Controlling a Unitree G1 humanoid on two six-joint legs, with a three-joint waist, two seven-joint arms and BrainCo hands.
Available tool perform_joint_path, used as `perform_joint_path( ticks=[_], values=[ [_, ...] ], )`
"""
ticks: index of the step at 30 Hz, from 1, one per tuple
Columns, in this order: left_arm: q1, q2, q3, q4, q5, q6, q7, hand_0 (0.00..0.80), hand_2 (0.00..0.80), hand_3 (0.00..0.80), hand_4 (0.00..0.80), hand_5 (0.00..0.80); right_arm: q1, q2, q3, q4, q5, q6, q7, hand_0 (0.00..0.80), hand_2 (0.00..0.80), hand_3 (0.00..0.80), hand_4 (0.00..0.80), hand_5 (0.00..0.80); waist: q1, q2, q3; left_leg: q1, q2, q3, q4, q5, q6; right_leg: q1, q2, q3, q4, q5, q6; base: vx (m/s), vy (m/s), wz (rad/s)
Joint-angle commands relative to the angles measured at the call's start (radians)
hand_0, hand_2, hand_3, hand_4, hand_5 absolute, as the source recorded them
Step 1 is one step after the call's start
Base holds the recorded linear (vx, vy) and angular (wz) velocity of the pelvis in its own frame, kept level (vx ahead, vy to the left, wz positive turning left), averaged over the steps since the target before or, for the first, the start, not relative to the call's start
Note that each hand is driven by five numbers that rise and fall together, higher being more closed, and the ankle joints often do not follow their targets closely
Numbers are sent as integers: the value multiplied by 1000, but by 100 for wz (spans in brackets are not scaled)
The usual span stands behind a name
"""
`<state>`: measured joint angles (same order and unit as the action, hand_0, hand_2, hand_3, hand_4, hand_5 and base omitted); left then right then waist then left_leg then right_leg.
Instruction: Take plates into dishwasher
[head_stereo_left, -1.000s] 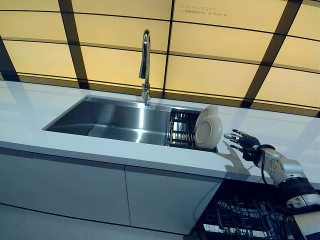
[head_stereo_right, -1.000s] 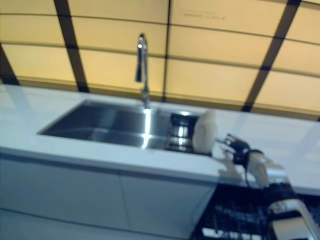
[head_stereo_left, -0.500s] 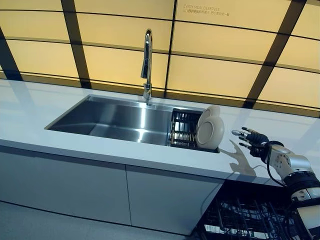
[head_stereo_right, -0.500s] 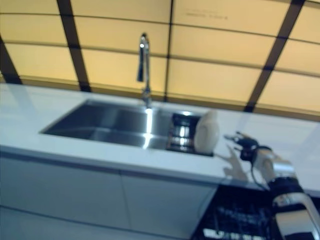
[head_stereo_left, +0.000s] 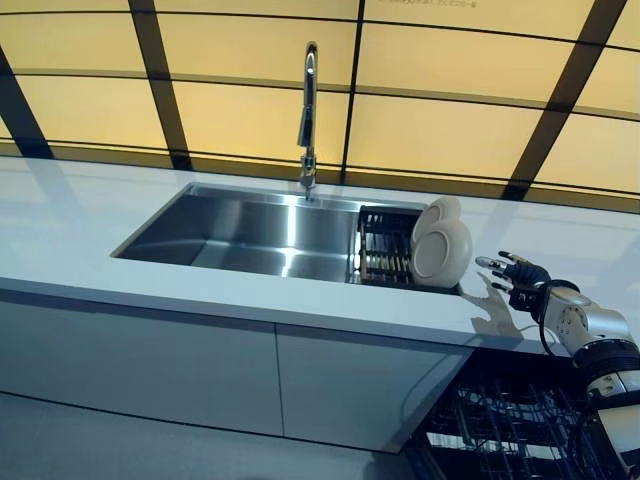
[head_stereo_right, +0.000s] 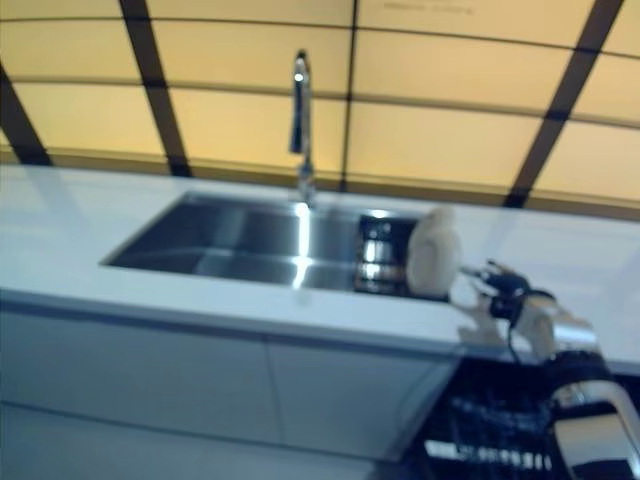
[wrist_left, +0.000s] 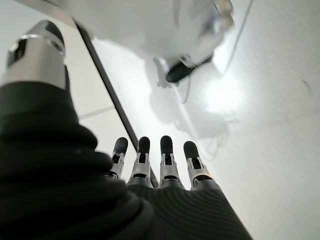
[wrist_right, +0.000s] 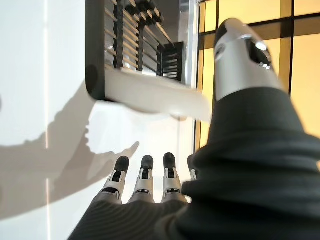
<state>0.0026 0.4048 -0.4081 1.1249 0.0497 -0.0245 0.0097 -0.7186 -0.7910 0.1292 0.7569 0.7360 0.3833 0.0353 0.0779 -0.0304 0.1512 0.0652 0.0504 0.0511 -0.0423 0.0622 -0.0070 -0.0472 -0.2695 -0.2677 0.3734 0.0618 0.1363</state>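
Your right hand (head_stereo_left: 518, 276) hovers over the white counter (head_stereo_left: 90, 240) just beside the plates (head_stereo_left: 441, 247), fingers spread straight and holding nothing. The plates stand on edge at the near-right end of the dark rack (head_stereo_left: 382, 247) that sits in the right part of the steel sink (head_stereo_left: 240, 225), so you are at the reach-in step, with nothing picked up yet. Your left hand (wrist_left: 150, 165) shows only in its own wrist view, fingers straight and empty, pointing at a pale floor. Next, you likely need to bring the right hand to the nearest plate's rim, pinch it between thumb and fingers, lift it clear of the rack, then lower it to the open dishwasher rack (head_stereo_left: 500, 430) below the counter.
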Motion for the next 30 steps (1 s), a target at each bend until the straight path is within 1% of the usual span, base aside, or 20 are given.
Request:
perform_joint_path(
  ticks=[1, 3, 4, 5, 8, 10, 13, 16, 17, 18, 21, 24, 26, 30],
  values=[
    [25, 12, 10, 25, -8, 10, 12, 0, 0, 0, 0, 0, -140, -60, -6, 16, -2, -60, -8, 0, 0, 0, 0, 0, 38, -29, -47, 64, -72, -21, 60, -135, 14, -8, -13, 39, -143, 168, 37, 116, -71, -12],
    [22, 11, 14, 31, -7, 10, 12, 0, 0, 0, 0, 0, -145, -64, -6, 27, 1, -62, -3, 0, 0, 0, 0, 0, 32, -35, -48, 71, -76, -21, 62, -149, 13, -10, -7, 37, -201, 175, 39, 115, -67, -8],
    [20, 6, 19, 39, -3, 6, 12, 0, 0, 0, 0, 0, -150, -66, -11, 39, -6, -63, 7, 0, 0, 0, 0, 0, 26, -42, -50, 79, -80, -18, 67, -166, 11, -15, -4, 33, -259, 184, 44, 138, -65, 2],
    [22, 4, 20, 42, -1, 4, 9, 0, 0, 0, 0, 0, -152, -66, -13, 45, -7, -63, 10, 0, 0, 0, 0, 0, 22, -44, -50, 84, -81, -19, 73, -176, 11, -29, -4, 40, -269, 201, 48, 133, -62, 12],
    [20, 0, 20, 48, 6, -3, -1, 0, 0, 0, 0, 0, -153, -86, -18, 57, -4, -54, 24, 0, 0, 0, 0, 0, 19, -52, -55, 79, -76, -30, 100, -197, 12, -29, -7, 60, -284, 190, 45, 92, -69, 24],
    [22, -1, 21, 51, 6, -11, -7, 0, 0, 0, 0, 0, -146, -97, -25, 62, -9, -53, 35, 0, 0, 0, 0, 0, 22, -56, -60, 76, -74, -37, 108, -202, 10, -16, -8, 55, -295, 180, 45, 119, -105, 7],
    [34, -6, 22, 52, 25, -14, -20, 0, 0, 0, 0, 0, -118, -103, -32, 39, -6, -42, 24, 0, 0, 0, 0, 0, 25, -66, -73, 84, -66, -31, 117, -212, 0, 0, -15, 29, -306, 177, 51, 193, -157, 3],
    [41, -7, 23, 61, 26, -18, -17, 0, 0, 0, 0, 0, -114, -107, -31, 37, 0, -37, 26, 0, 0, 0, 0, 0, 26, -66, -82, 90, -48, -20, 118, -213, -11, 21, -3, 7, -339, 132, 47, 146, -160, 1],
    [47, -10, 30, 66, 18, -27, -13, 0, 0, 0, 0, 0, -127, -100, -22, 39, -3, -31, 24, 0, 0, 0, 0, 0, 26, -62, -85, 94, -28, -5, 118, -204, -23, 28, 14, -1, -331, 100, 41, 137, -185, 3],
    [50, -10, 31, 66, 16, -31, -15, 0, 0, 0, 0, 0, -131, -98, -18, 37, -2, -29, 20, 0, 0, 0, 0, 0, 25, -61, -86, 95, -21, -2, 120, -202, -28, 30, 20, 1, -327, 86, 38, 152, -209, 4],
    [56, -14, 33, 63, 5, -38, -13, 0, 0, 0, 0, 0, -143, -92, -2, 31, 1, -28, 31, 0, 0, 0, 0, 0, 18, -57, -91, 90, 7, 6, 139, -196, -43, 36, 46, 12, -301, 32, 16, 126, -163, -1],
    [57, -26, 31, 57, 0, -42, -12, 0, 0, 0, 0, 0, -141, -80, 13, 3, 6, -21, 25, 0, 0, 0, 0, 0, 12, -60, -92, 89, 25, 4, 156, -193, -57, 36, 65, 19, -279, 2, -8, 126, -177, -1],
    [57, -34, 26, 53, -4, -50, -11, 0, 0, 0, 0, 0, -141, -79, 21, -10, 12, -13, 20, 0, 0, 0, 0, 0, 9, -63, -96, 89, 31, 3, 164, -190, -64, 39, 74, 21, -280, -6, -19, 103, -160, -3],
    [60, -57, 8, 43, -13, -74, 2, 0, 0, 0, 0, 0, -141, -71, 33, -23, 18, -7, 18, 0, 0, 0, 0, 0, 4, -56, -105, 87, 60, -5, 188, -121, -93, 52, 111, 7, -295, -20, -51, 103, -192, -4]
  ],
)
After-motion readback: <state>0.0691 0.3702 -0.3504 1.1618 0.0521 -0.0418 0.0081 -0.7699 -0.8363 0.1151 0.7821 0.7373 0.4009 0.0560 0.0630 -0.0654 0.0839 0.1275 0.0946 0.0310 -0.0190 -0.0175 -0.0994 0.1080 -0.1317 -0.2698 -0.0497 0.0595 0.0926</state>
